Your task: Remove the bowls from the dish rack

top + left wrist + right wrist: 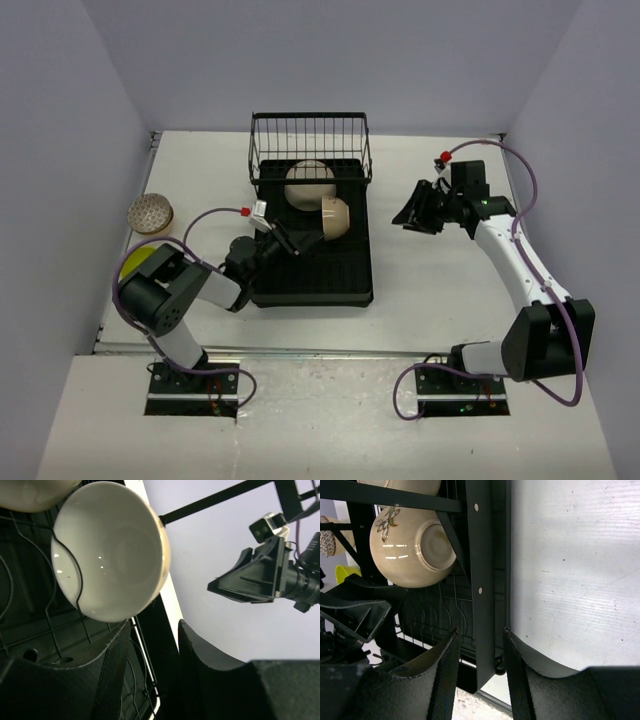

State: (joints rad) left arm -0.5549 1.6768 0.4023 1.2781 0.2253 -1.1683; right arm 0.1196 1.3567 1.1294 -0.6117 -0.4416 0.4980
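Left end effector (292, 243), spread and empty, hovers in the dish rack (310, 285) beside the nearer cream bowl (335, 218). Next: straddle its rim and pinch

Left arm (185, 285): elbow folded low, forearm reaching forward. Left gripper (293, 245): jaws parted, holding nothing.
Right arm (515, 260): extended forward, wrist turned inward. Right gripper (407, 215): jaws parted, holding nothing.

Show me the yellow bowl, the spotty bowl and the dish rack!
yellow bowl (133, 260), top view, on its visible rim.
spotty bowl (150, 213), top view, middle of its patterned face.
dish rack (320, 280), top view, bare gridded floor.
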